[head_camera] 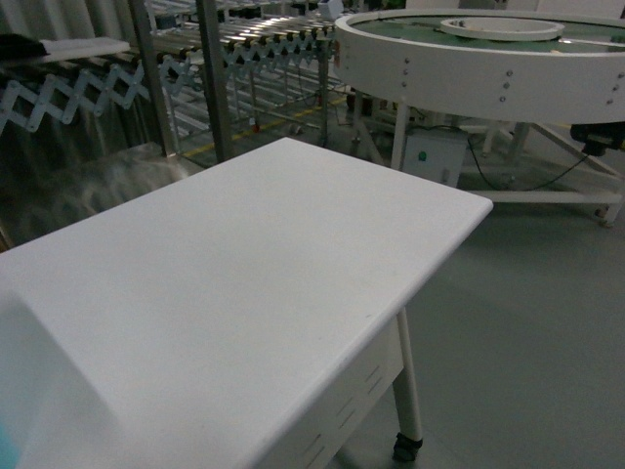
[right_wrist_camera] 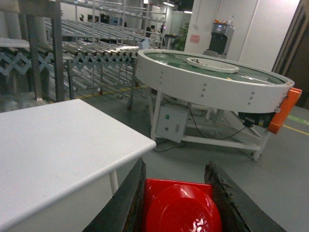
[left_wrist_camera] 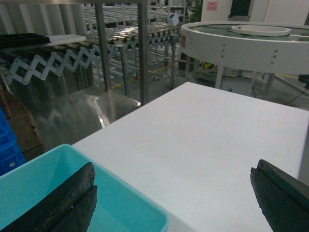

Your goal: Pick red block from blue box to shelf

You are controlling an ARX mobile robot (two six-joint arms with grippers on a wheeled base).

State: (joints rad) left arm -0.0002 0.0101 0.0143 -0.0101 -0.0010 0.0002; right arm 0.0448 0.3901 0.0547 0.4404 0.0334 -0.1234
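The right tool (right_wrist_camera: 176,193) grips the red block (right_wrist_camera: 179,208) beside the desk (right_wrist_camera: 53,140). The left tool (left_wrist_camera: 174,193) hangs spread over the blue box's (left_wrist_camera: 130,200) rim; nothing shows inside.

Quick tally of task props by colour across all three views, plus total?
Red: 1, the red block, between the right tool's fingers.
Turquoise: 1, the blue box, on the white table under the open left tool.
Total: 2
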